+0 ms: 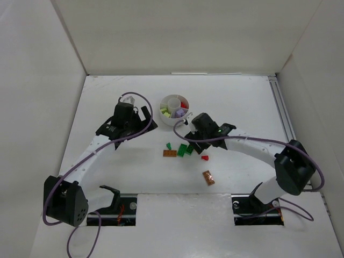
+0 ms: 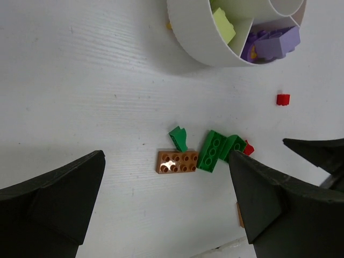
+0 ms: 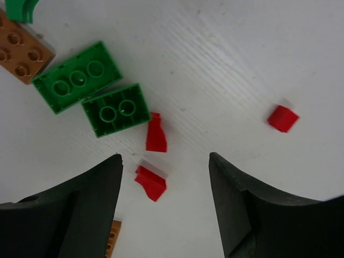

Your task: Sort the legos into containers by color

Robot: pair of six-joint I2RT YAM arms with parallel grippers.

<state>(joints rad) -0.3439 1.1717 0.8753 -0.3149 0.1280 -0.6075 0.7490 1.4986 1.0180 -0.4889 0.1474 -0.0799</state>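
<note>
1. Legos [image 2: 213,151] are scattered near the dish [image 2: 191,37], on its near side — three green, three red, two orange-brown.
2. Left gripper [image 2: 166,156] fingers are spread, empty.
3. Right gripper [image 3: 165,156] fingers are spread — nothing pinched.

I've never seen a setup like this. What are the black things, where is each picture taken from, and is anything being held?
These are two robot arms bolted to a white table. The wide picture looks down from above. The other two come from a camera on each wrist, so the black wedges there belong to that arm's own gripper. The left gripper and right gripper are both open and hold nothing. Loose on the table lie small green plastic bricks, red pieces and two orange-brown studded bricks. The white round divided dish holds light purple bricks and pale yellow-green bricks.
</note>
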